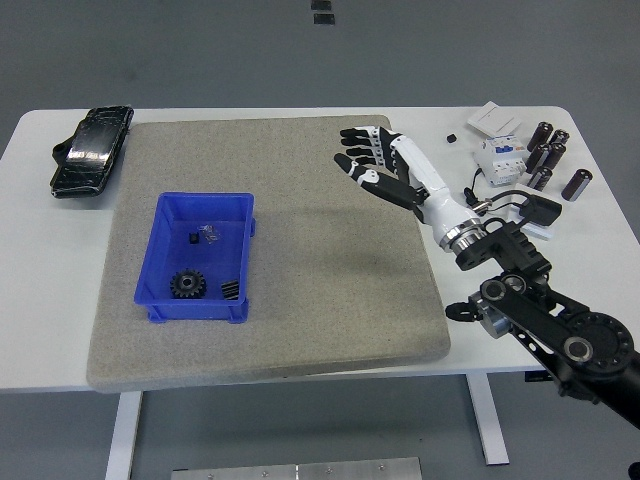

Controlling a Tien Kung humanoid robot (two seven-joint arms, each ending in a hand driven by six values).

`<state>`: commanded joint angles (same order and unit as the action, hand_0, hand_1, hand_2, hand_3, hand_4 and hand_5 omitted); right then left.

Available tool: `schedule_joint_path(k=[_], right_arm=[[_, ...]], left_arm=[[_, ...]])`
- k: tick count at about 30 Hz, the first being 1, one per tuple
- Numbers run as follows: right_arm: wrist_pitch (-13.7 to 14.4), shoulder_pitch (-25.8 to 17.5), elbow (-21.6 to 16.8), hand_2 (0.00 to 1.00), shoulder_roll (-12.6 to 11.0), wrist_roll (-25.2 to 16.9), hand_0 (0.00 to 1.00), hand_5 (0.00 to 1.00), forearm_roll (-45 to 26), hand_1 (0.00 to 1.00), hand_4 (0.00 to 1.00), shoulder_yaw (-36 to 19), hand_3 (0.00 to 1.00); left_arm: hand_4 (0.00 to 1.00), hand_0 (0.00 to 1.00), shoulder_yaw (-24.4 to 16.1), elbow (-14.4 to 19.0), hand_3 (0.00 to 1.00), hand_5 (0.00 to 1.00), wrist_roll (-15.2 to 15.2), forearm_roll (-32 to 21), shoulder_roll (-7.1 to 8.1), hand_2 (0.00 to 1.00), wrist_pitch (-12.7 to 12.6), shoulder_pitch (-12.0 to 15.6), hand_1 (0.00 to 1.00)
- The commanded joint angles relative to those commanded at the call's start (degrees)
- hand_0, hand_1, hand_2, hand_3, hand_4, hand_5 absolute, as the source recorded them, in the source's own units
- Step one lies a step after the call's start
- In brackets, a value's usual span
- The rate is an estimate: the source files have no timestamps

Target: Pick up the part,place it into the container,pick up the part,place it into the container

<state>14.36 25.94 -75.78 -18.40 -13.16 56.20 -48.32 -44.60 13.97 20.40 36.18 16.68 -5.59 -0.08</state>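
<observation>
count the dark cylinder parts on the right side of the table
6 visible: five clustered at the table's far right, at and, and one apart nearer the right edge. The cluster is tightly packed, so another may be hidden.

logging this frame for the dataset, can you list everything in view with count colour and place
table: one, white, under everything
mat: one, grey-beige, table centre
container: one, blue, left part of mat
gear: one, black, in container, near side
small parts: several, dark, in container
flat case: one, black, table's far left
cylinders: about six, dark, far right
breaker: one, white, far right
small boxes: two, white, far right
adapter with cable: one, black, right
right hand: one, white with black, open, above mat's far right corner
</observation>
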Motion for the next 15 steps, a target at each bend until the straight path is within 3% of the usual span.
schedule_joint_path(k=[8, 15], right_arm=[[-5.1, -7.5, 1.0, 0.744, -2.3, -2.9, 0.751, 0.602, -13.8, 0.735, 0.894, -11.4, 0.733], [-6.3, -10.5, 0.9, 0.744, -2.4, -3.2, 0.753, 0.587, -20.2, 0.736, 0.894, -17.8, 0.736]], left_arm=[[0.715, 0.682, 0.0, 0.0, 0.572, 0.314, 0.2, 0.2, 0.39, 0.632, 0.1, 0.0, 0.659], [0.715, 0.682, 0.3, -0.1, 0.572, 0.311, 0.0, 0.2, 1.01, 0.631, 0.2, -0.5, 0.658]])
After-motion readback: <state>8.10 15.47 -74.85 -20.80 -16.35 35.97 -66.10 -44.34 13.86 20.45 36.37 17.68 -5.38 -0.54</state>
